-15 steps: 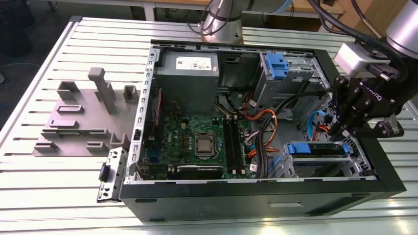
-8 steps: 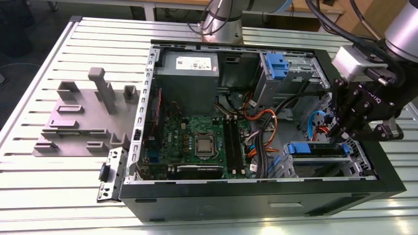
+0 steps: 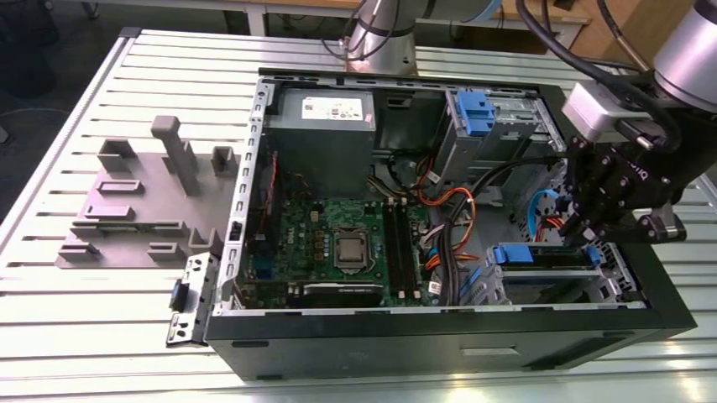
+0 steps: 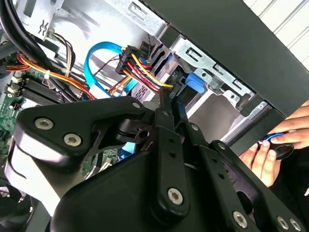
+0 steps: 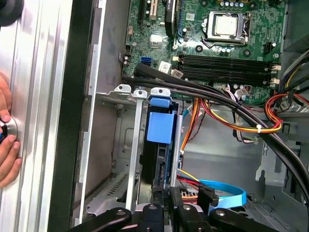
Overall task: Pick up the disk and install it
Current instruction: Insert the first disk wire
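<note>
One disk [image 3: 546,257] sits in the case's [image 3: 448,340] lower drive bay; your gripper [image 3: 590,243], fingers together at the cable plugs beside it, looks to be working on one.

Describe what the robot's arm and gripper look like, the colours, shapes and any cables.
The arm has thick, round, silver-grey segments, with black cables looping along it to a light grey block near the wrist. The gripper is matte black, built from flat angular link plates joined by silver screws and pins, seen up close in the second wrist view. A small white marking sits on its side.
</note>
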Robot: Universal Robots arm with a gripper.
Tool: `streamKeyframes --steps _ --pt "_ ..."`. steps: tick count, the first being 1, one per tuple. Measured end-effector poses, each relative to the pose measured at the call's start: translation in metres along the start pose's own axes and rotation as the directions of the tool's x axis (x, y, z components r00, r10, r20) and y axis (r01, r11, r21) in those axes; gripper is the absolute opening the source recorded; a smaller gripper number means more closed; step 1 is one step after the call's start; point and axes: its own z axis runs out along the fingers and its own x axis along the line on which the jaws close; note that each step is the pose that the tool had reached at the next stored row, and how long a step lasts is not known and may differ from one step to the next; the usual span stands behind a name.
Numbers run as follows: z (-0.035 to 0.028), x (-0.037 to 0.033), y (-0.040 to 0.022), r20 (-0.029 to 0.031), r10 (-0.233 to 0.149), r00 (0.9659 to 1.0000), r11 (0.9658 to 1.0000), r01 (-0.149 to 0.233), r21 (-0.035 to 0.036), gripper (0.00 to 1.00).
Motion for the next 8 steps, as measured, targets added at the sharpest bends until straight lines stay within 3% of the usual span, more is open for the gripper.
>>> streamKeyframes --steps 8 --pt "0.0008 -0.0004 0.0056 0.0011 0.004 1.0000 0.9999 -0.004 0.0140 0.17"
